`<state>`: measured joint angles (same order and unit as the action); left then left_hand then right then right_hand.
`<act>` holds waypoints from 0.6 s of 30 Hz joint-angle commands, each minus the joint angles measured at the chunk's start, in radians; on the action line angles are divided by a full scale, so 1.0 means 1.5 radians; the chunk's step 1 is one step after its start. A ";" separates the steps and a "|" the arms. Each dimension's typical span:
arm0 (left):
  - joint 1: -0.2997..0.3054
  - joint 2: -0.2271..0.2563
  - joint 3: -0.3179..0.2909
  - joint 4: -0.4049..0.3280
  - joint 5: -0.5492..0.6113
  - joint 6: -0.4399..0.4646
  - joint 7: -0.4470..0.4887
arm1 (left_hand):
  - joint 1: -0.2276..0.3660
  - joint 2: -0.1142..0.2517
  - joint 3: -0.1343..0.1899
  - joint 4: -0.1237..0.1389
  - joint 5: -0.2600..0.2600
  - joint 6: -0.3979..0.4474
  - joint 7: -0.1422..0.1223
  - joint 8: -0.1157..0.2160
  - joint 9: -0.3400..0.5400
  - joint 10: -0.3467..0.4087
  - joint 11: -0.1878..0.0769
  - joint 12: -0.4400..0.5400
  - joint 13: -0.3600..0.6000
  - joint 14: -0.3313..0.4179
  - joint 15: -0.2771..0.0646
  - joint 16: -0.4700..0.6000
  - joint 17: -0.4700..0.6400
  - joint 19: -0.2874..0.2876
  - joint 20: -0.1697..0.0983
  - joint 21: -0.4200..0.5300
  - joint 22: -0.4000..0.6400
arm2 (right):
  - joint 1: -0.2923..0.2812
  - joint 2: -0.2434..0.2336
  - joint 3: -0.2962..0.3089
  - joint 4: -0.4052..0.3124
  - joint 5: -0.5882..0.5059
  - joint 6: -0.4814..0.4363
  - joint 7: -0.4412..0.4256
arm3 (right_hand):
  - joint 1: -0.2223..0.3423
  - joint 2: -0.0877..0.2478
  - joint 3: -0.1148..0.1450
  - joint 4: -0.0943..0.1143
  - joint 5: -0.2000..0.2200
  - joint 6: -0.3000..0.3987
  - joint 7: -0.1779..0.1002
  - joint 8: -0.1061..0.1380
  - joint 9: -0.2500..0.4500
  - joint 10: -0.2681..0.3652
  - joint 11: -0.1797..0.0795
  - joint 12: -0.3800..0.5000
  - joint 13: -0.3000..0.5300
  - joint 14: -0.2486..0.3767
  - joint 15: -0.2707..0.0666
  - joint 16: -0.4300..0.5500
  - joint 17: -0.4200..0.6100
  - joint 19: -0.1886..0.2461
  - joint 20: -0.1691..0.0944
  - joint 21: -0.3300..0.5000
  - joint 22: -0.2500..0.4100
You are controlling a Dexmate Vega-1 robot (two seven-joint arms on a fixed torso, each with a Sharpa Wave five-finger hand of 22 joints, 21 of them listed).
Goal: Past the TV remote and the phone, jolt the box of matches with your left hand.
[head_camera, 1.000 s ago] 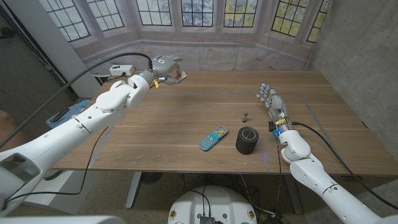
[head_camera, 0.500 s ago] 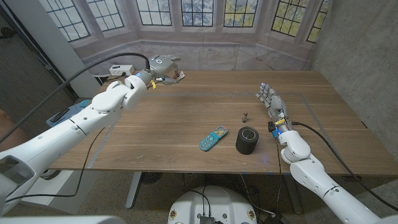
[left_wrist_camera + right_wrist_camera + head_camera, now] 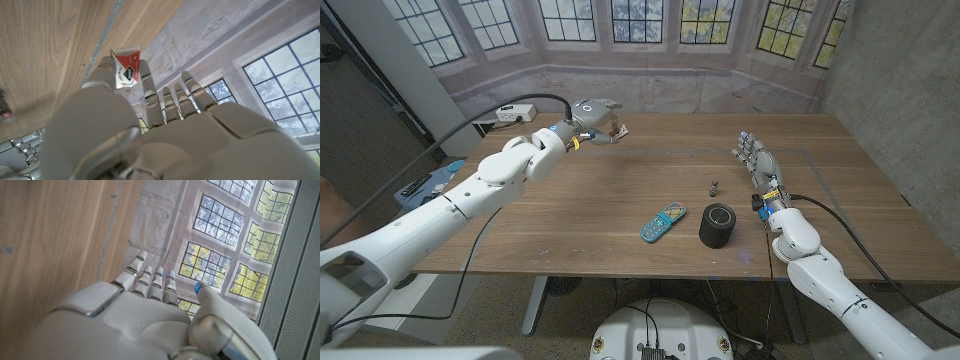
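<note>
The left hand point(image 3: 595, 112) is far out over the back of the wooden table point(image 3: 620, 190), near the far edge. Its index finger and thumb bend towards each other, apart from the other fingers. They hold nothing. The box of matches point(image 3: 125, 67) is red and white. It is held right at the tips of the fingers, and the thumb side of the hand seems to touch it. In the head view the box point(image 3: 618, 128) peeks out just past the hand.

The right hand point(image 3: 758, 165) is at the right side of the table. Its fingers point(image 3: 150, 277) are straight and a little apart, with nothing in them.

Near the front of the table lies a blue toy phone point(image 3: 663, 222). A black round speaker point(image 3: 718, 225) stands just beside it. A tiny dark thing point(image 3: 714, 186) stands a bit behind them; it is too small to tell what it is.
</note>
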<state>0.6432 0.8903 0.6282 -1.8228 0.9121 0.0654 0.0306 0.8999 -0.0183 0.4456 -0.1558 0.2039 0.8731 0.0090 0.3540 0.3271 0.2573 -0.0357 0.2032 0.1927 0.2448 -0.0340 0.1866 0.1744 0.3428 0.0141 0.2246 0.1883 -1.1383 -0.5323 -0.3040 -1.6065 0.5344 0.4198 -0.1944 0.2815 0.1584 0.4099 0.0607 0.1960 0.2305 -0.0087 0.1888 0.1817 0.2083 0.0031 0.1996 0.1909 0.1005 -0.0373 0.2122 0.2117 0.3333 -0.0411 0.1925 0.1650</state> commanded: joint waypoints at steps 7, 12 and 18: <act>0.006 -0.033 0.035 0.006 -0.023 -0.039 -0.024 | 0.028 0.033 0.003 0.001 0.003 0.002 -0.001 -0.001 0.002 0.005 0.000 0.000 0.002 0.002 0.001 -0.001 0.004 0.002 -0.001 0.000 0.002 | 0.018 0.000 -0.003 0.011 0.009 -0.009 0.015 | 0.000 -0.001 0.000 -0.005 0.000 0.003 0.002 0.002 0.001 0.007 0.000 0.000 0.000 0.005 -0.013 0.003 0.002 0.007 -0.041 0.001 0.002; 0.001 -0.039 0.045 0.010 -0.030 -0.059 -0.036 | 0.027 0.033 0.003 0.001 0.003 0.001 -0.001 -0.001 0.002 0.004 0.001 0.000 0.002 0.003 0.002 -0.001 0.004 0.002 -0.001 0.000 0.002 | 0.022 0.004 -0.006 0.017 0.011 -0.005 0.018 | -0.001 -0.001 0.000 -0.005 0.000 0.004 0.002 0.002 0.001 0.007 0.000 0.000 0.000 0.006 -0.014 0.003 0.002 0.008 -0.041 0.001 0.002; -0.001 -0.048 0.054 0.013 -0.031 -0.073 -0.041 | 0.027 0.033 0.004 0.001 0.003 0.001 -0.001 -0.002 0.002 0.003 0.002 -0.001 0.002 0.001 0.002 -0.001 0.004 0.001 0.000 0.000 0.002 | 0.020 0.005 -0.005 0.016 0.011 -0.003 0.016 | -0.001 -0.001 0.000 -0.005 0.000 0.004 0.002 0.003 0.001 0.007 0.001 0.000 0.000 0.006 -0.014 0.003 0.002 0.008 -0.041 0.001 0.002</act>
<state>0.6458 0.8429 0.6830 -1.8116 0.8803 -0.0006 -0.0093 0.9001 -0.0184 0.4455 -0.1558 0.2039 0.8732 0.0090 0.3521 0.3276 0.2572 -0.0357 0.2031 0.1928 0.2448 -0.0339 0.1866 0.1744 0.3429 0.0142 0.2246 0.1882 -1.1135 -0.5305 -0.3077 -1.5901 0.5470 0.4106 -0.1739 0.2816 0.1585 0.4098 0.0607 0.1961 0.2304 -0.0088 0.1888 0.1818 0.2083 0.0031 0.1996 0.1909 0.1005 -0.0372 0.2122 0.2116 0.3333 -0.0411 0.1925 0.1650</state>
